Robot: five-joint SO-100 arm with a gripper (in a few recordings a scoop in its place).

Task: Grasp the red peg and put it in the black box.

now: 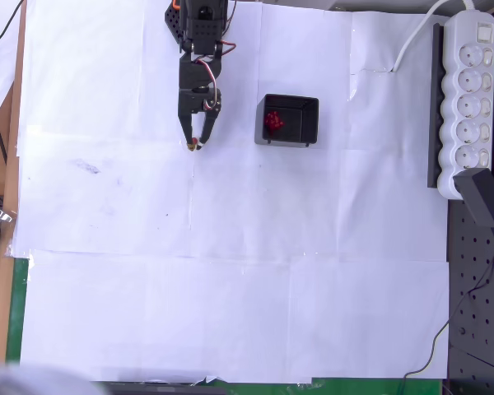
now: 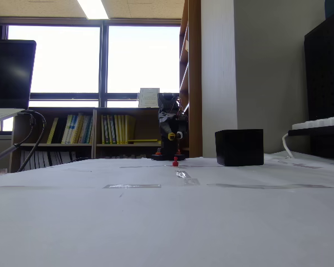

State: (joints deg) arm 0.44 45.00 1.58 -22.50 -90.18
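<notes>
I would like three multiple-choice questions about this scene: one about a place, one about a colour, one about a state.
1. In the overhead view, where is the black box relative to the gripper?
A. to its right
B. to its left
C. under it

2. What colour are the pieces inside the box?
A. blue
B. red
C. yellow

3. Where is the red peg now?
A. in the box
B. on the power strip
C. low at the gripper's tips, by the white paper

Answers: 1 A, the box lies right of the gripper in the overhead view. 2 B, a red clump shows inside. 3 C, the fixed view shows it there.
</notes>
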